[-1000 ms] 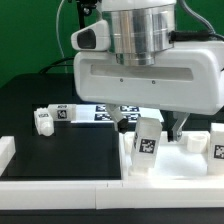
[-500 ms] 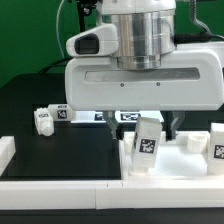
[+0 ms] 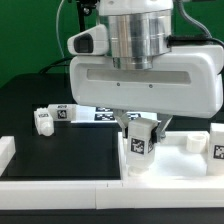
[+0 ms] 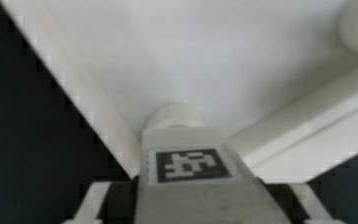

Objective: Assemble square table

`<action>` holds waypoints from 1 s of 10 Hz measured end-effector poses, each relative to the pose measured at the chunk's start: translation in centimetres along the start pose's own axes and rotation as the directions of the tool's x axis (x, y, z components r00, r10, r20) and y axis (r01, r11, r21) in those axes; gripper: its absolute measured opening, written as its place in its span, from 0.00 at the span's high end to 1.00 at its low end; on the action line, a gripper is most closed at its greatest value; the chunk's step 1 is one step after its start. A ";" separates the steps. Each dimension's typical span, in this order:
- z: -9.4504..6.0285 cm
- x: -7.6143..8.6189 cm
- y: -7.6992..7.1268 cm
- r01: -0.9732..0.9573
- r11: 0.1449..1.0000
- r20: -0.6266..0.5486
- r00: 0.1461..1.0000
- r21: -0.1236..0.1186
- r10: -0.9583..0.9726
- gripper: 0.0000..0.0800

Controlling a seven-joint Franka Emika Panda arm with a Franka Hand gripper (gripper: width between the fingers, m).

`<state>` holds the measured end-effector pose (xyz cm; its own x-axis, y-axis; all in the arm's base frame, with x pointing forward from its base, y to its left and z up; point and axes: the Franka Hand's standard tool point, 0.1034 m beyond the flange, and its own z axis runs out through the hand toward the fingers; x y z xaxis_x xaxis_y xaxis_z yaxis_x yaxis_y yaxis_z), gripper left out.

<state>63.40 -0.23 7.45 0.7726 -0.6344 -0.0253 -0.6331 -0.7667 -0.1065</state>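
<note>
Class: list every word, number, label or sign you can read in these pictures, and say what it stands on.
No readable words, brands or numbers.
Short chunky white plastic leg under the gripper: black-and-white square tag, pattern only.
White leg at the exterior view's right: likewise.

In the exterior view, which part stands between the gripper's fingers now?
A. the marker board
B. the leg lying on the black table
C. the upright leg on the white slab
C: the gripper straddles the upright leg that stands on the slab.
</note>
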 end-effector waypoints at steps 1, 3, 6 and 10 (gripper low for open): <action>0.0 0.0 0.0 -0.129 0.992 0.001 0.992 0.008 0.129 0.64; 0.1 0.1 0.1 -0.458 0.886 -0.004 0.888 0.077 0.460 0.64; 0.0 0.0 0.3 -0.703 0.699 0.038 0.708 0.132 0.705 0.64; 0.0 -0.7 -0.1 -0.527 0.848 0.042 0.850 0.056 0.526 0.22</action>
<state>62.89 0.27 7.49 0.3257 -0.9379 -0.1193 -0.9415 -0.3101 -0.1323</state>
